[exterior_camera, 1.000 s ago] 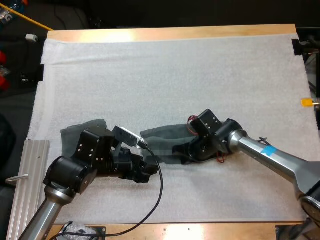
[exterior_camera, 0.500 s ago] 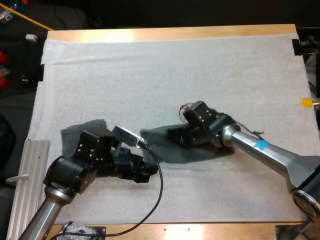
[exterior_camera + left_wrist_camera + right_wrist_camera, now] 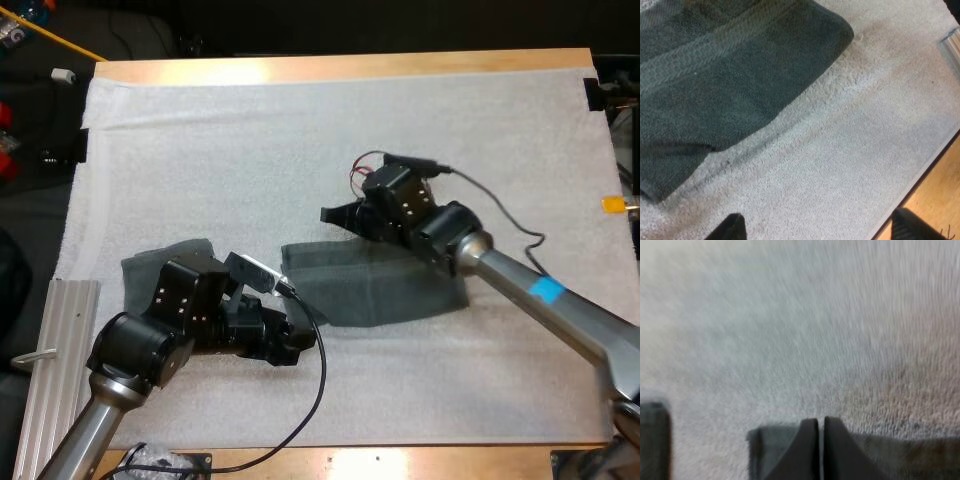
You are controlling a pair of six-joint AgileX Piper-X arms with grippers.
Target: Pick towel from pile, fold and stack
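Your left tool [image 3: 822, 225] spread wide beside the towel [image 3: 380, 288], your right tool [image 3: 335, 215] pinched together, seemingly empty, just past the towel's far edge

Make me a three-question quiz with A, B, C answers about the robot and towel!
1. Where is the right pincer? A over the white mat B on bare wood C inside a box
2. What colour is the middle towel? A red B dark grey-green C yellow
3. How is the left pincer? A shut on a towel B open C shut on nothing
Answers: A, it is past the towel's far edge. B, seen in the high view. B, its fingers stand apart over mat.
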